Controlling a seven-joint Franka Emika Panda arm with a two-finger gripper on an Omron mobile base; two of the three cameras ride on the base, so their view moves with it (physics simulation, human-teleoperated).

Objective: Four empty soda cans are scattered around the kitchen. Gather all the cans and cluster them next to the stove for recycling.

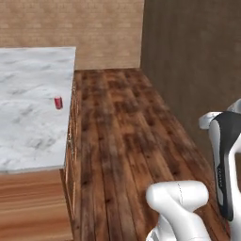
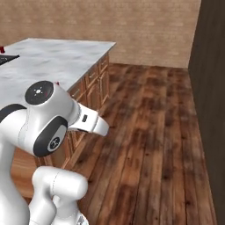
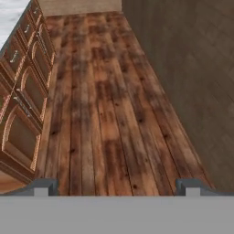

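Note:
One red soda can [image 1: 58,102] stands upright on the white-grey marble island counter [image 1: 28,127], close to its right edge. At the left edge of the right base view, a black corner of the stove [image 2: 6,58] lies flush in the same counter [image 2: 57,59]. In the hand view my gripper [image 3: 118,187] is open, its two dark fingertips [image 3: 45,186] far apart with nothing between them. It hangs over the wood floor [image 3: 105,114], well away from the can and facing along the aisle.
Reddish wooden cabinets [image 3: 23,91] with drawers line the island's side along the left of the aisle. A dark wall [image 1: 197,61] runs along the right, and a tan brick wall [image 2: 145,26] closes the far end. The floor between them is wide.

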